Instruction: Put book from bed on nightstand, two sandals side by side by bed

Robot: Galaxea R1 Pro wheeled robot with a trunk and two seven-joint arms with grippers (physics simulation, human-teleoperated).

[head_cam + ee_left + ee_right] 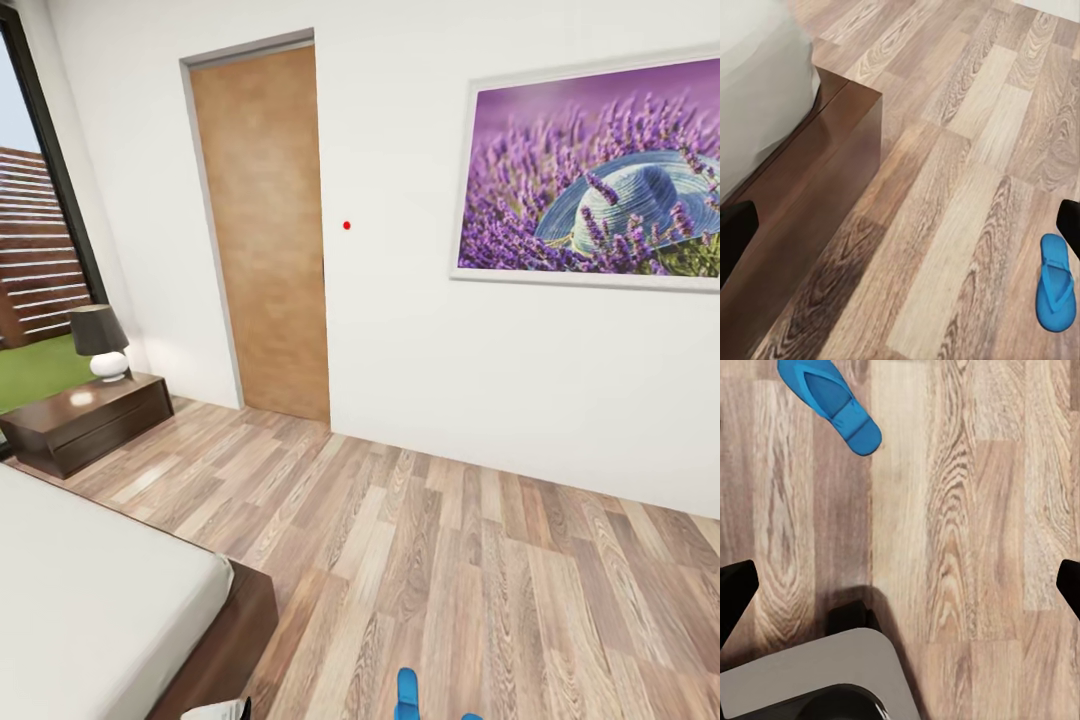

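The bed fills the lower left of the head view, with an off-white mattress on a dark brown frame. Beyond it stands a nightstand bearing a black-shaded lamp. One blue sandal lies on the floor at the head view's bottom edge, and a sliver of a second blue sandal shows beside it. My left gripper is open above the floor by the bed's corner, with a sandal off to one side. My right gripper is open over bare planks, a sandal some way beyond it. The book is out of view.
A tan door and a framed lavender picture are on the white wall ahead. A dark-framed window is at the far left. Wood-plank floor stretches between bed and wall. My grey base shows under the right gripper.
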